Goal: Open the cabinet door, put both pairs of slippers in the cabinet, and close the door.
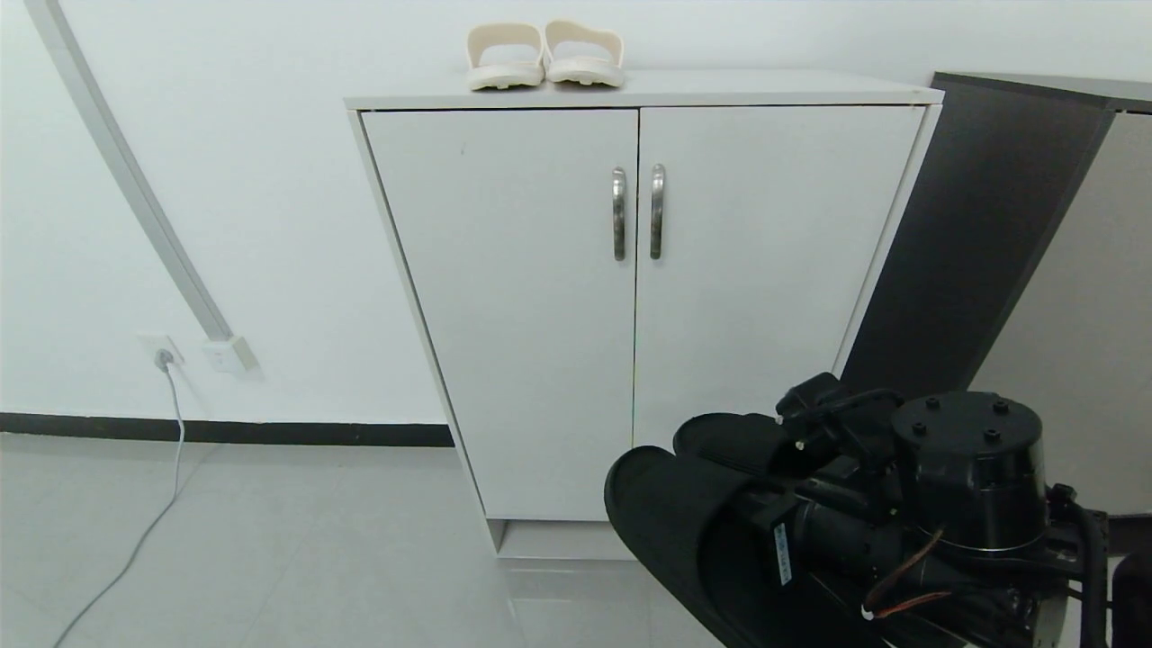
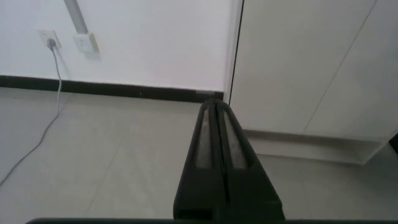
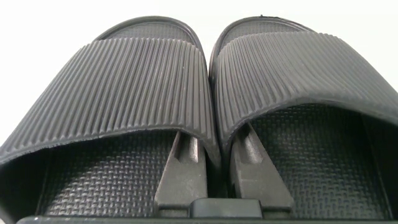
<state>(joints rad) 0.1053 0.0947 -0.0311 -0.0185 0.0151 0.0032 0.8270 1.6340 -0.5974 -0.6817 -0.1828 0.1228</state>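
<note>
The white cabinet (image 1: pixel 522 360) stands against the wall with both doors closed, and its two metal handles (image 1: pixel 637 213) meet at the middle. A cream pair of slippers (image 1: pixel 544 56) rests on its top. Low in front of the right door, my right gripper (image 3: pixel 217 165) is shut on a black pair of slippers (image 1: pixel 693 513). One finger (image 3: pixel 183 177) lies inside each slipper, pinching their inner walls together under the ribbed straps (image 3: pixel 143 81). My left gripper (image 2: pixel 215 109) is shut on nothing and points at the floor near the cabinet's lower left corner (image 2: pixel 231 99).
A dark grey cabinet side (image 1: pixel 981 225) stands close to the right of the white cabinet. On the left, a grey cable (image 1: pixel 144 531) runs from a wall socket (image 1: pixel 162 353) down across the tiled floor (image 1: pixel 297 558). A slanted conduit (image 1: pixel 126 171) is fixed to the wall.
</note>
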